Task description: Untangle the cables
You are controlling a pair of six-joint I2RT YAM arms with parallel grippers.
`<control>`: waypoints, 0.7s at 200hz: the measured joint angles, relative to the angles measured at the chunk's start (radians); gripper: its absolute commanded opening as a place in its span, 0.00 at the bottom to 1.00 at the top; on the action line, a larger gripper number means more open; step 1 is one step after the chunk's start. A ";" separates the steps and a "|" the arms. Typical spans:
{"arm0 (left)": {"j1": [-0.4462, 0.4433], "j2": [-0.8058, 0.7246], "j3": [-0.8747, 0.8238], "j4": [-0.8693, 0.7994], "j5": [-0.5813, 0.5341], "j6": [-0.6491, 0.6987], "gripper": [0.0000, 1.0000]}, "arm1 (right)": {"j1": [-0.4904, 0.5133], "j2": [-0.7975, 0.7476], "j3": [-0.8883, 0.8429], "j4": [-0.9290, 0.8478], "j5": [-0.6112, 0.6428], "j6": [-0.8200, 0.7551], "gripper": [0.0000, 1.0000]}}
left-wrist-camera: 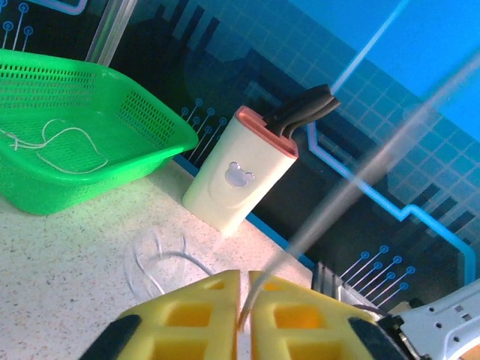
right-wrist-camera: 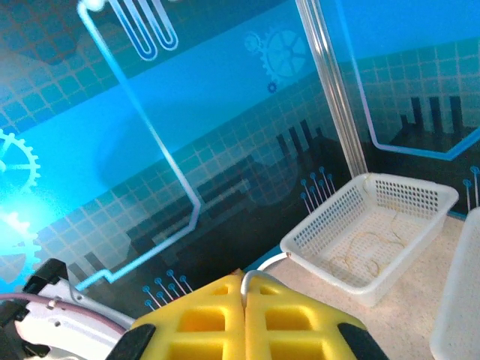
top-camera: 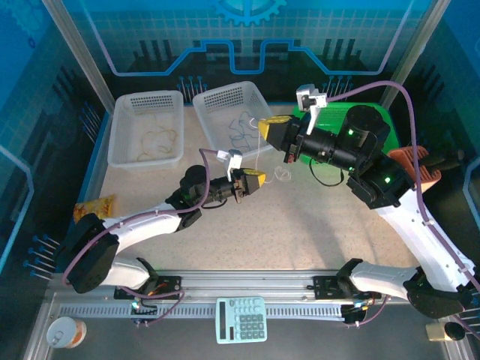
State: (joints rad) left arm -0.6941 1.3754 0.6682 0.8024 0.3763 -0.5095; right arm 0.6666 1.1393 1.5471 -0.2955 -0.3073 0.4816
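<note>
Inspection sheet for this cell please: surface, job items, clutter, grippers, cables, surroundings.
Surface: speckled beige tabletop, clear cord loops lying on it.
Job's things: thin whitish cable strung between both grippers; tan-yellow cords in left white plastic basket; blue-grey cord in middle white basket; whitish cord in green basket.
Clutter: cream knife block, mint calculator, yellow snack packet.
Grippers: left gripper slightly open around that cable, right gripper shut on it.
Cables: thick purple arm cables along both arms.
Surroundings: blue printed panels.

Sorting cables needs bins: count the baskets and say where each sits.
3. One white basket back left, a second white basket beside it at back centre, a green basket back right, partly hidden by the right arm. None else seen.
</note>
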 measured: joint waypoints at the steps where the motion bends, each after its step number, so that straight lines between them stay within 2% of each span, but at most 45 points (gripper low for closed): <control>1: 0.000 0.001 0.000 0.000 0.000 -0.001 0.16 | 0.000 0.000 0.000 0.001 0.000 0.000 0.00; 88: 0.000 0.092 -0.003 0.033 -0.001 -0.035 0.16 | 0.000 -0.002 0.006 0.097 -0.031 0.046 0.00; 140: 0.000 0.179 0.031 0.111 -0.001 -0.077 0.25 | 0.000 -0.002 0.023 0.116 -0.042 0.061 0.00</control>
State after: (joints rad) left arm -0.6941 1.5539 0.6991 0.9134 0.3756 -0.5861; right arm 0.6666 1.1374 1.5703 -0.1799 -0.3489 0.5426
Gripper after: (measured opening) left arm 0.244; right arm 0.062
